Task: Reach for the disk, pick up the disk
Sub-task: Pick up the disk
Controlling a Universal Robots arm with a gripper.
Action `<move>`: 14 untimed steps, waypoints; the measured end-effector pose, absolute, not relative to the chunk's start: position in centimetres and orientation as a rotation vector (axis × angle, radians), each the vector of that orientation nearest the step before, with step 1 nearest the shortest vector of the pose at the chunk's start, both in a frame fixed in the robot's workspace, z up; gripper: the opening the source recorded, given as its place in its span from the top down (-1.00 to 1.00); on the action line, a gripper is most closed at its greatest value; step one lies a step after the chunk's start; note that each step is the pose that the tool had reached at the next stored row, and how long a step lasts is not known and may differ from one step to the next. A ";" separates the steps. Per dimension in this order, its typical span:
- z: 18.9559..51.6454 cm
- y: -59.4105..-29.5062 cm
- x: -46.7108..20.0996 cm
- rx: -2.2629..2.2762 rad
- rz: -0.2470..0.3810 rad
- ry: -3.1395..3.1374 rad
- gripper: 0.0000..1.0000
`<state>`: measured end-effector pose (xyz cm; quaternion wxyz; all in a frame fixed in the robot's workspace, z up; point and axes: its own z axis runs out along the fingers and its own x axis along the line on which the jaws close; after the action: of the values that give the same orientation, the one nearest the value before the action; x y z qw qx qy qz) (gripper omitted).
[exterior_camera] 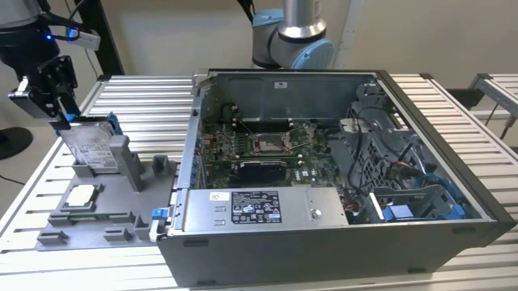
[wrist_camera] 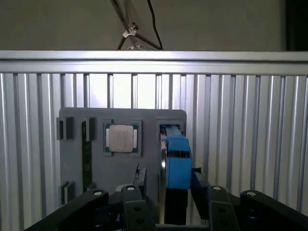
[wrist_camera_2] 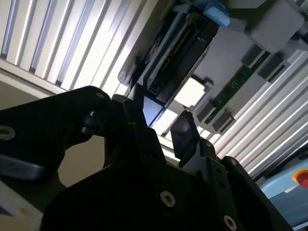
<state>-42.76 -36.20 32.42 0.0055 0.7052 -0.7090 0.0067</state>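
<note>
The disk point(exterior_camera: 87, 147) stands on edge in a slot of the grey fixture plate point(exterior_camera: 109, 213), at the exterior view's left. It is silver-grey with a white label and blue rails. My black gripper point(exterior_camera: 67, 118) hangs over its upper end. In the first wrist view the disk point(wrist_camera: 176, 161) shows edge-on with its blue rail towards the camera. There the gripper point(wrist_camera: 168, 182) is open: one finger point(wrist_camera: 140, 177) stands off the disk and the other finger point(wrist_camera: 196, 180) is close beside it. In the second wrist view the disk point(wrist_camera_2: 180, 50) lies beyond the gripper point(wrist_camera_2: 161, 122).
A small white-topped chip point(exterior_camera: 81, 195) and a green memory stick point(wrist_camera: 86, 159) sit in the same fixture. An open computer case point(exterior_camera: 453, 200), holding a labelled grey box point(exterior_camera: 259, 209), takes up the slatted table point(exterior_camera: 145, 100) to the exterior view's right. The arm's base point(exterior_camera: 292, 36) stands behind it.
</note>
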 end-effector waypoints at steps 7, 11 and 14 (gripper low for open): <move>31.5 -35.7 -43.1 2.210 0.025 -2.222 -1.00; 31.0 -35.7 -43.2 2.207 0.026 -2.225 -1.00; 30.5 -35.7 -43.2 2.204 0.024 -2.229 -1.00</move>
<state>-43.17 -35.65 30.50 0.0035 0.7031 -0.7110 0.0078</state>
